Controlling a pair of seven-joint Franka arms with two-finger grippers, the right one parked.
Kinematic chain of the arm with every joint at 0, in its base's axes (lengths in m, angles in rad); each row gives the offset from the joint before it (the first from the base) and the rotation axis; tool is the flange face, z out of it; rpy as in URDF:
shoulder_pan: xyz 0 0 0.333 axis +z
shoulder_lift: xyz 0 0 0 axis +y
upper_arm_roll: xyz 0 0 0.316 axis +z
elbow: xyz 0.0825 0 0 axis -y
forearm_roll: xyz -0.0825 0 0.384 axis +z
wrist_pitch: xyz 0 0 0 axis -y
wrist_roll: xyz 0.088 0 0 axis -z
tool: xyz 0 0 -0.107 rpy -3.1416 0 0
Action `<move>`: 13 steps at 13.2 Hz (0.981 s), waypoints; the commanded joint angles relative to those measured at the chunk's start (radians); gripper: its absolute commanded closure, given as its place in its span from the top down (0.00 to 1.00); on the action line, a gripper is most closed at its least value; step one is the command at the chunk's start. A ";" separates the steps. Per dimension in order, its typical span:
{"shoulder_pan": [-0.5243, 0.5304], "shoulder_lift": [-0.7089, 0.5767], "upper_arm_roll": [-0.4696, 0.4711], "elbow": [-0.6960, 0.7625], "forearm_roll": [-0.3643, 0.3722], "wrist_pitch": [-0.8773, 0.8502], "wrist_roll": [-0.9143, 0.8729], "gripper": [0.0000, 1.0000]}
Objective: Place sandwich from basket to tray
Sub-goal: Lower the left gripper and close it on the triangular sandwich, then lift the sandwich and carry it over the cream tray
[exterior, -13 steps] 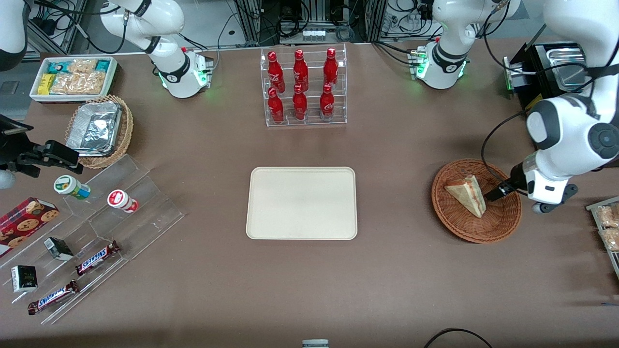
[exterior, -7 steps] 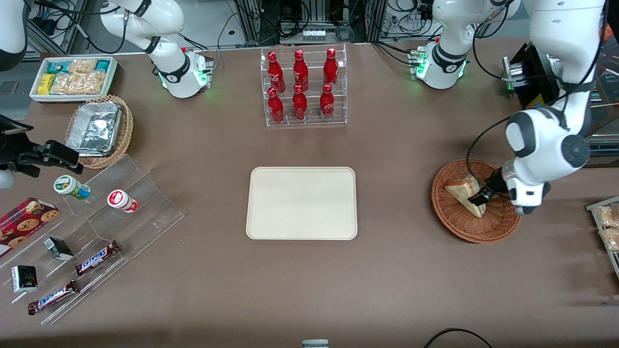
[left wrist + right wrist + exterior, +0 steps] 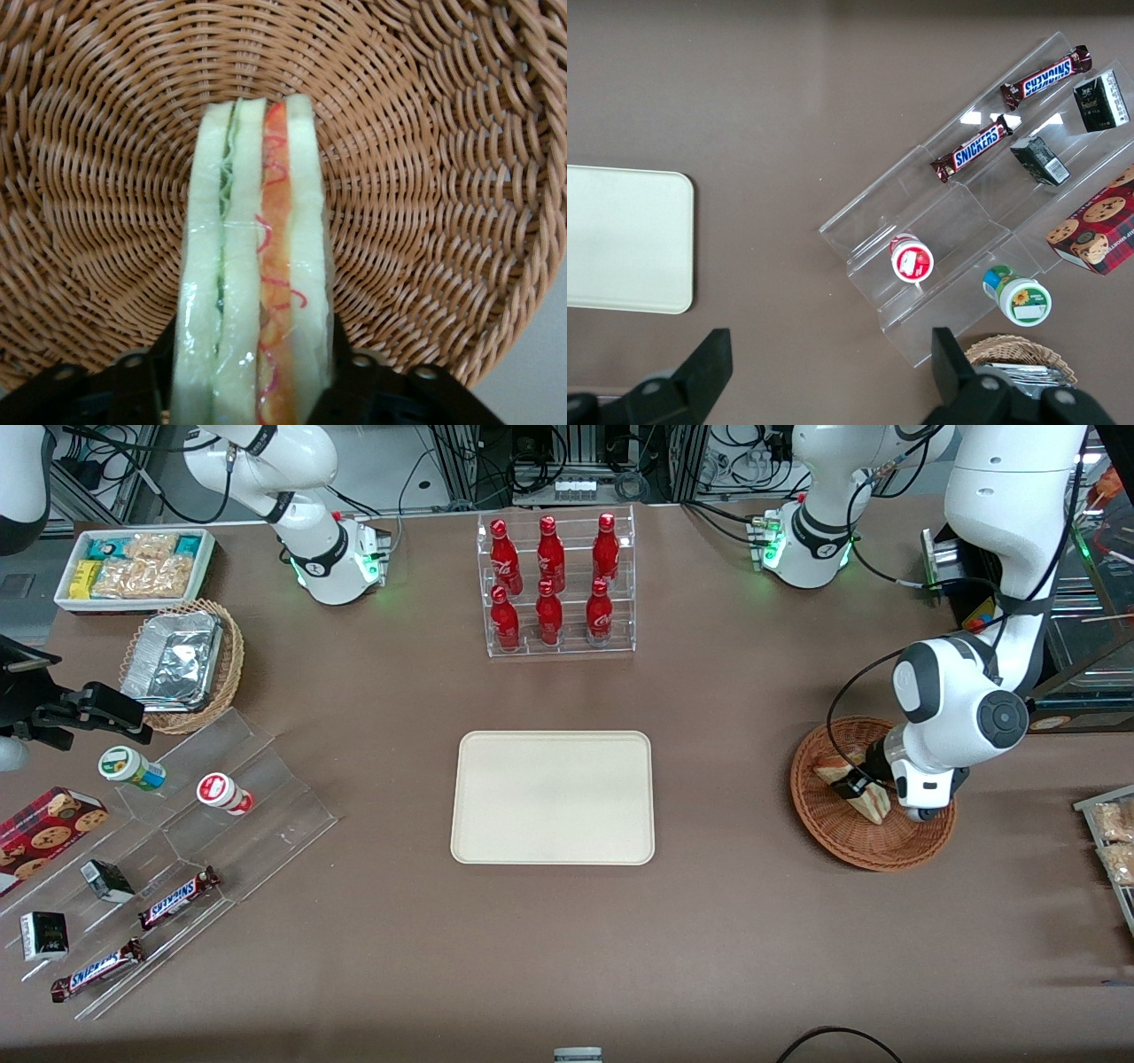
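The end effector (image 3: 858,786) is down inside the basket (image 3: 873,794), its two fingers set on either side of the sandwich (image 3: 866,797); in the left wrist view the dark fingers (image 3: 142,390) flank the wedge (image 3: 252,292) closely, though whether they press it or merely bracket it cannot be told. The sandwich stands on edge on the woven floor of the basket (image 3: 425,177), its pale bread layers with green and red filling facing the wrist camera.

Against the picture of one second ago, the working arm has swung from the basket's outer rim toward its middle: then the end effector sat beside the sandwich at its edge toward the working arm's end, and half a second ago it was just reaching the wedge; now it covers much of it. The sandwich itself lies where it lay. The tray (image 3: 553,797) is unchanged, well apart from the basket toward the parked arm's end.

The tabletop (image 3: 726,921) is a brown sheet. Farther from the front camera than the tray stands a clear rack of red bottles (image 3: 555,584). Toward the parked arm's end lie a tiered clear stand with chocolate bars (image 3: 177,895), a tan basket of foil containers (image 3: 182,664) and a white bin of snacks (image 3: 135,567)
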 commanded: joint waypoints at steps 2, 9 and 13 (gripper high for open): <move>-0.001 -0.062 0.003 0.073 0.065 -0.178 0.027 0.35; -0.141 -0.022 -0.014 0.383 0.113 -0.473 0.084 0.37; -0.332 0.083 -0.018 0.492 0.105 -0.470 0.081 0.37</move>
